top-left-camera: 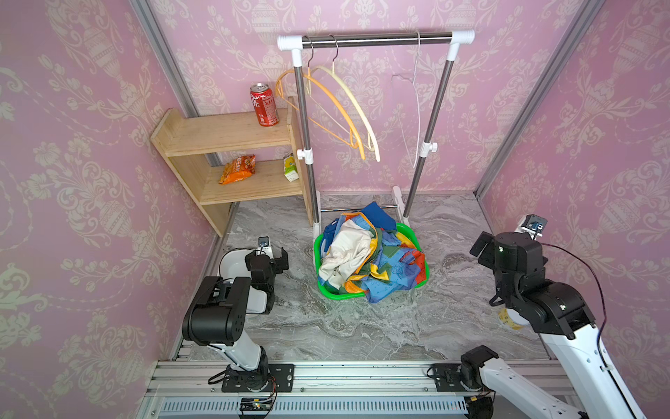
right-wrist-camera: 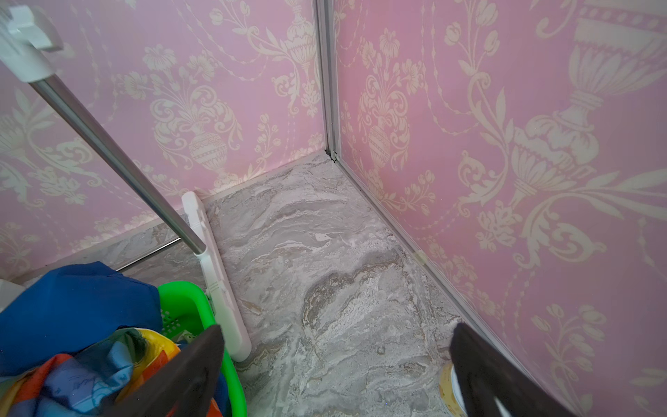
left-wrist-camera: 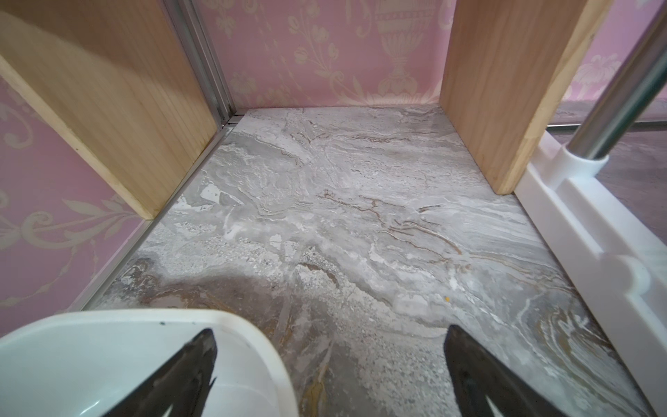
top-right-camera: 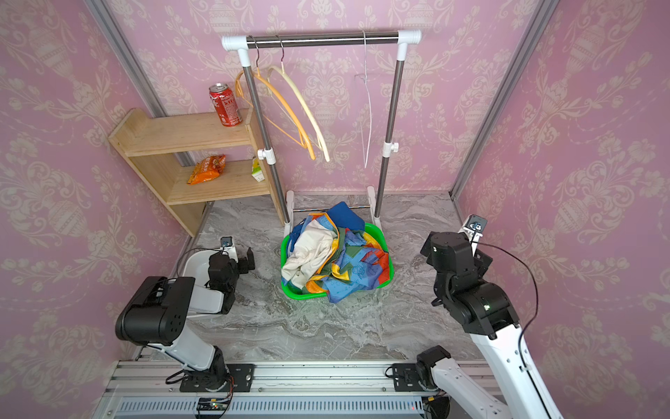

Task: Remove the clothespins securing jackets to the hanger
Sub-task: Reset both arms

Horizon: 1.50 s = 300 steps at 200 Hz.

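On the marble tabletop (top-left-camera: pixel 362 326), in both top views, the jackets (top-left-camera: pixel 366 261) (top-right-camera: pixel 333 261) are seen heaped in a green basket (top-left-camera: pixel 337 296) just in front of the clothes rack (top-left-camera: pixel 377 39). Three hangers (top-left-camera: pixel 340 105) are hung bare on its rail: an orange and a cream one side by side, a thin white one well apart. A wooden shelf (top-left-camera: pixel 224 134) is set beside the rack.

In the left wrist view, the left gripper (left-wrist-camera: pixel 330 332) is shown spread wide with nothing between its jaws; one finger is held over a white bowl (left-wrist-camera: pixel 144 325).

In the right wrist view, the right gripper (right-wrist-camera: pixel 335 328) is likewise shown released and empty, high up and to the right of the basket, where blue and patchwork fabric is piled.
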Motion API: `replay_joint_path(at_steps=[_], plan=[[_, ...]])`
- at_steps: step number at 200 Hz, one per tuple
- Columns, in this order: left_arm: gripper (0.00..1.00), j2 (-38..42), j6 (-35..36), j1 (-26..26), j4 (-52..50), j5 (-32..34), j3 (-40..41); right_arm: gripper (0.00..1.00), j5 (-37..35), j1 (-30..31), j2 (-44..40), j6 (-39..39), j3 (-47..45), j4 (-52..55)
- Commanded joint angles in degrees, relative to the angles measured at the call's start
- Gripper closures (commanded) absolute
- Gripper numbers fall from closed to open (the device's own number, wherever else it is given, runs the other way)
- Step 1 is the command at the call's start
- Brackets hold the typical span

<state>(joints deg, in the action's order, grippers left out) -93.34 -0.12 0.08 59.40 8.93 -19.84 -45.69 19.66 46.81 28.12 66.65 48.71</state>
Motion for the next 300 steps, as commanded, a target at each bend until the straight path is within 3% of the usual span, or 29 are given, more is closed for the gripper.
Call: replay_joint_path(at_steps=[1, 46, 75, 101, 125, 142, 195, 222, 246, 255, 264, 300], plan=[[0.01, -0.3, -1.6, 0.5, -1.9, 0.8, -0.6, 0.00, -3.0, 0.2, 2.0, 0.1, -4.8, -3.0], [0.01, -0.2, -1.5, 0.5, -1.7, 0.6, -0.5, 0.00, -6.6, 0.1, 4.5, -3.4, -13.6, -13.3], [0.01, -0.2, -1.5, 0.5, -1.6, 0.5, -0.5, 0.00, -5.9, -1.2, 8.6, -9.6, -19.6, -21.5], [0.01, -0.2, -1.5, 0.5, -1.7, 0.5, -0.5, 0.00, 0.9, -5.0, 13.1, -14.5, -25.5, -33.2], [0.01, -0.2, -1.5, 0.5, -1.7, 0.5, -0.5, 0.00, 8.7, -8.9, 15.9, -16.2, -34.5, -51.1], [0.01, -0.2, -1.5, 0.5, -1.7, 0.5, -0.5, 0.00, 9.7, -9.5, 18.9, -18.8, -39.7, -64.9], [0.01, -0.2, -1.4, 0.5, -1.7, 0.6, -0.5, 0.00, 22.9, -11.2, 31.1, -26.8, -44.1, -89.4], [0.01, -0.2, -1.4, 0.5, -1.7, 0.5, -0.5, 0.00, 27.9, -12.4, 36.1, -27.2, -43.5, -92.5], [0.01, -0.2, -1.4, 0.5, -1.7, 0.5, -0.5, 0.00, 36.7, -16.7, 37.6, -24.9, -43.7, -92.6], [0.01, -0.2, -1.4, 0.5, -1.7, 0.5, -0.5, 0.00, 41.2, -18.2, 40.0, -25.1, -45.0, -98.3], [0.01, -0.1, -1.4, 0.5, -1.8, 0.5, -0.5, 0.00, 41.4, -18.4, 38.7, -25.1, -43.8, -93.5], [0.01, -0.2, -1.4, 0.5, -1.7, 0.4, -0.5, 0.00, 41.3, -18.4, 39.2, -25.1, -44.3, -95.5]])
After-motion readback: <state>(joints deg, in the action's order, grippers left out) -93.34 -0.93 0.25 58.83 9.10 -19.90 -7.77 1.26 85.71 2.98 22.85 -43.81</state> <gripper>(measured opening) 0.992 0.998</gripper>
